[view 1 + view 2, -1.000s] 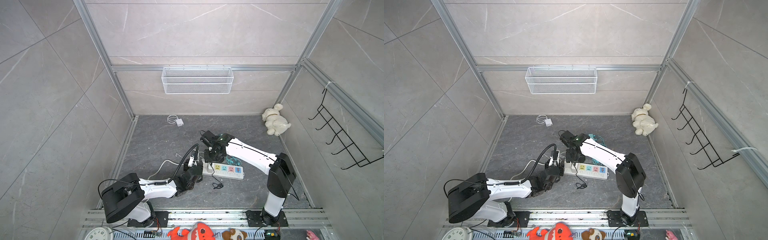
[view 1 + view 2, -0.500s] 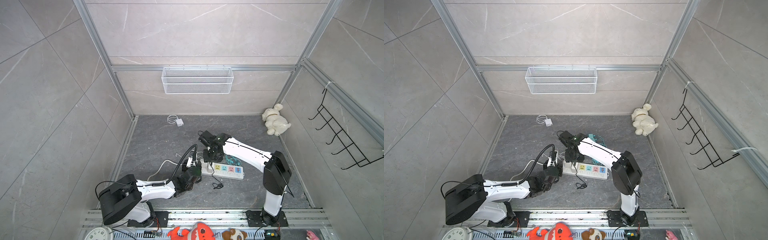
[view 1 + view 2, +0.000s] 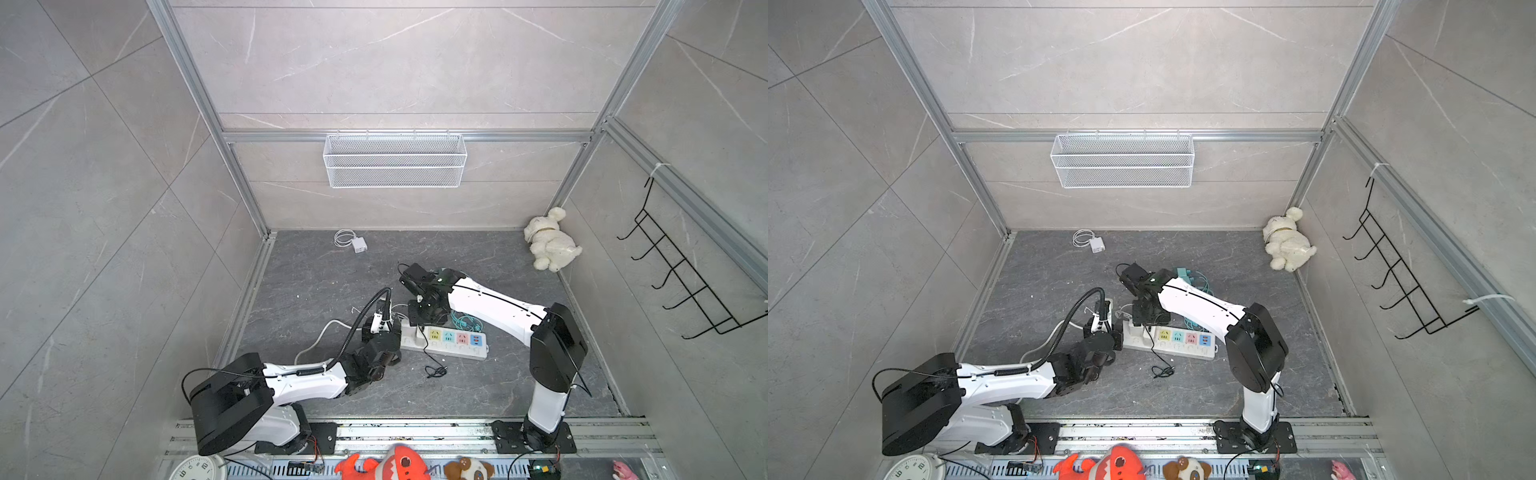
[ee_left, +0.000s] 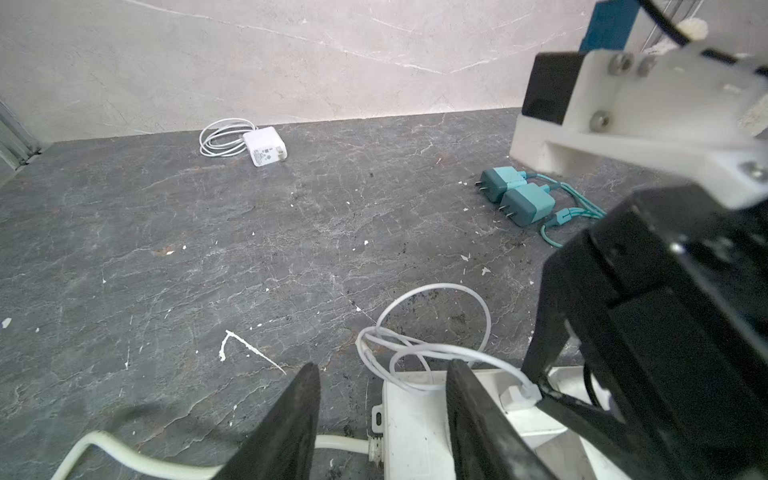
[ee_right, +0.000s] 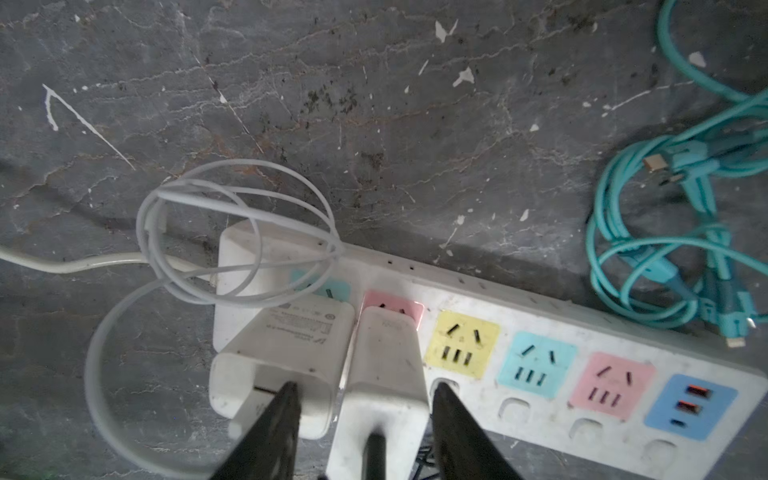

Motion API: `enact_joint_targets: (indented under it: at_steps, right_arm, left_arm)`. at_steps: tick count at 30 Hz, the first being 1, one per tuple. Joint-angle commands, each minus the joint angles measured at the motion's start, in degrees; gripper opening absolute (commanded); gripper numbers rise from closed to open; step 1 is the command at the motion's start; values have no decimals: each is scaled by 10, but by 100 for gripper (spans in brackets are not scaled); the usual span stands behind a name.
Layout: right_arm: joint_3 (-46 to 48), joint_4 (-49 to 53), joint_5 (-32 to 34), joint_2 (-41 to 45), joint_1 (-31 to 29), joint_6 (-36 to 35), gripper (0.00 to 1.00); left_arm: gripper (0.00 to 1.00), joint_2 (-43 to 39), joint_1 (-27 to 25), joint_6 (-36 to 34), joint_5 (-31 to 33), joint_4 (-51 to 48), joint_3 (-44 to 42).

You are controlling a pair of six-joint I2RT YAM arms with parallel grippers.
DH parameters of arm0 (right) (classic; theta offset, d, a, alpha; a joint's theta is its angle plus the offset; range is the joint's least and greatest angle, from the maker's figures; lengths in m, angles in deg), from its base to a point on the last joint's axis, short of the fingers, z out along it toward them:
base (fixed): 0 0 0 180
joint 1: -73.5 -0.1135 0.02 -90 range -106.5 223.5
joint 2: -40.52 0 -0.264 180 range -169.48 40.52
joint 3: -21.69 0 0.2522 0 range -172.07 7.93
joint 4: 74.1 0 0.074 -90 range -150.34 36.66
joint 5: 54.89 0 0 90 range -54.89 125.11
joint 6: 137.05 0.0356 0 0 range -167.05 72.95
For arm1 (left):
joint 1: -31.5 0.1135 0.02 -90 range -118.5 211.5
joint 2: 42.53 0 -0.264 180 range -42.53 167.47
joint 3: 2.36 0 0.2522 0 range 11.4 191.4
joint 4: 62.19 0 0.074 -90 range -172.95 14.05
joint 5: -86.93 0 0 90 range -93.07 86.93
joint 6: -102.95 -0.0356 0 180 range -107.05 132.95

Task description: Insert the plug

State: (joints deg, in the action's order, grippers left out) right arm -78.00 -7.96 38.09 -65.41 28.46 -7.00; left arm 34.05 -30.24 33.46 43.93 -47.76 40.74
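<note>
A dark stone floor (image 3: 316,291) is boxed in by grey tiled walls and metal rails. Near its middle lies the white strip (image 3: 453,351), its long side roughly along the front rail.

The plug (image 5: 386,365), a white block, stands upright on the strip's pink socket near the cord end. Whether its pins are fully home cannot be told. The right gripper (image 5: 366,384) hangs over it with its jaws partway apart and the plug between them. One finger sits just beside the plug's side facing the yellow socket (image 5: 463,345). The other overlaps a second white charger (image 5: 282,353), which stands just beside the plug toward the cord end. Whether the fingers press the plug cannot be told.

The left gripper (image 4: 382,365) is at the strip's cord end, jaws partway open and clamping nothing. The strip's end edge lies in the gap, with one finger over the strip's top and the other over floor beside it.

A loose white cable (image 5: 241,232) loops over that end, and the strip's cord (image 5: 83,264) leaves it toward the left arm. Teal cables (image 5: 665,249) lie just behind the strip's other end. A thin black cable (image 3: 434,370) trails over the strip's front edge onto the floor.

From the strip to the left wall the floor is open. Behind the strip it is open up to a small charger (image 3: 358,244) by the back wall. A plush toy (image 3: 548,243) sits well apart in the back right corner.
</note>
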Motion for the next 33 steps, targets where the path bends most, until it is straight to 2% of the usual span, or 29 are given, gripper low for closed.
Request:
enact_joint_targets:
  at_steps: [1, 8, 26, 33]
  right_arm:
    - [41, 6, 3, 0, 1, 5, 52]
    - [58, -8, -6, 9, -1, 7, 53]
    - [-29, 33, 18, 33, 1, -13, 58]
    - [-47, 45, 55, 65, 4, -27, 58]
  left_arm:
    - [52, -23, 2, -17, 30, -8, -7]
    - [52, -18, 8, -12, 35, -10, -8]
    - [53, -17, 14, 12, 49, -52, -7]
    - [54, -46, 48, 9, 40, -113, 21]
